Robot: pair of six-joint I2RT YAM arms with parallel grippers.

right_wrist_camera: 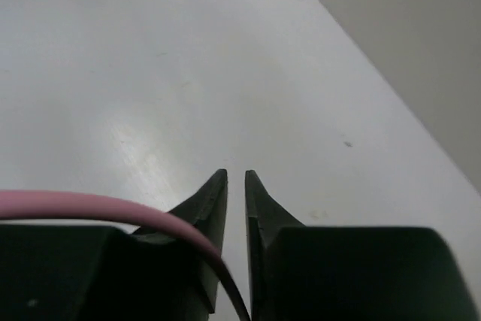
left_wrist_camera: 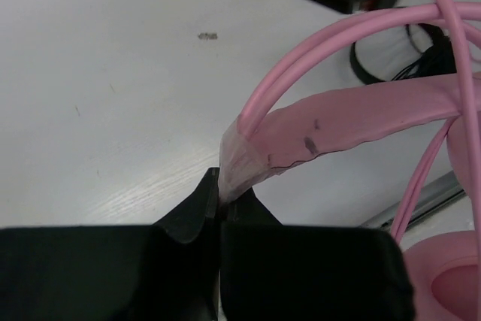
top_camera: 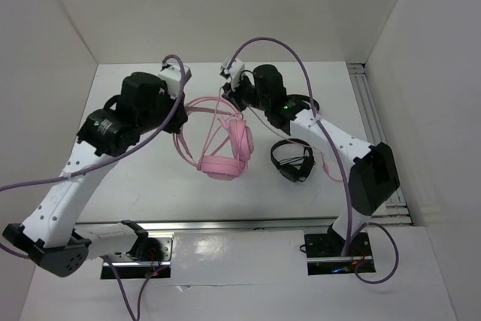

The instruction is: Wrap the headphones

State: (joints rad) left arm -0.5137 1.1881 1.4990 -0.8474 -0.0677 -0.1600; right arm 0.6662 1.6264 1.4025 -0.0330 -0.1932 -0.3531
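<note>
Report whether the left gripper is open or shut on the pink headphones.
Shut. The left gripper pinches the headphones at the clear-wrapped middle of the band; its jaws meet on it.

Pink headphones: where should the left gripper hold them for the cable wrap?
The middle of the headband strap, from outside the arch, where the left gripper is shut on the headphones now. It is thin and flat for the jaws, away from the cups, and leaves the cable to the right gripper.
</note>
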